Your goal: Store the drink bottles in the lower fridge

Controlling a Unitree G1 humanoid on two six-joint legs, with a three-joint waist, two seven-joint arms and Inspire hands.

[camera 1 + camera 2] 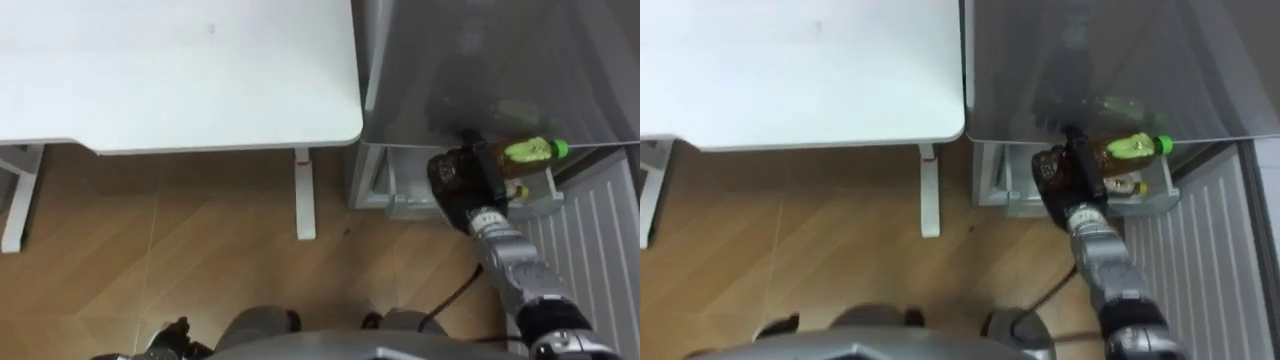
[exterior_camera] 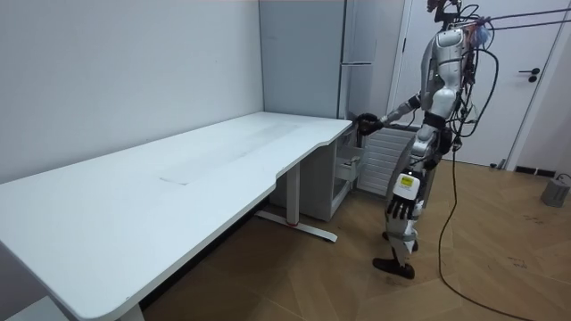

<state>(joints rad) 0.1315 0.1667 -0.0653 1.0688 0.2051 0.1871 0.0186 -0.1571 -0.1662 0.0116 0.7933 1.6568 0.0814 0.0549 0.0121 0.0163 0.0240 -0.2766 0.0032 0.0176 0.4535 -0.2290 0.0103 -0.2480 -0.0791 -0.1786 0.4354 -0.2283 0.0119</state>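
- Our right hand (image 1: 455, 172) is closed round a green-capped drink bottle (image 1: 527, 152), held sideways at the open lower fridge (image 1: 385, 190).
- Our left hand (image 2: 402, 203) hangs by our side, open.
- The white surface (image 1: 180, 70) stands just beside the fridge.

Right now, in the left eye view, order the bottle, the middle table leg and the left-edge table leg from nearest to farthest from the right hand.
1. Bottle: held in the right hand, at the fridge.
2. Middle table leg: left of the hand, beside the fridge.
3. Left-edge table leg: far left.
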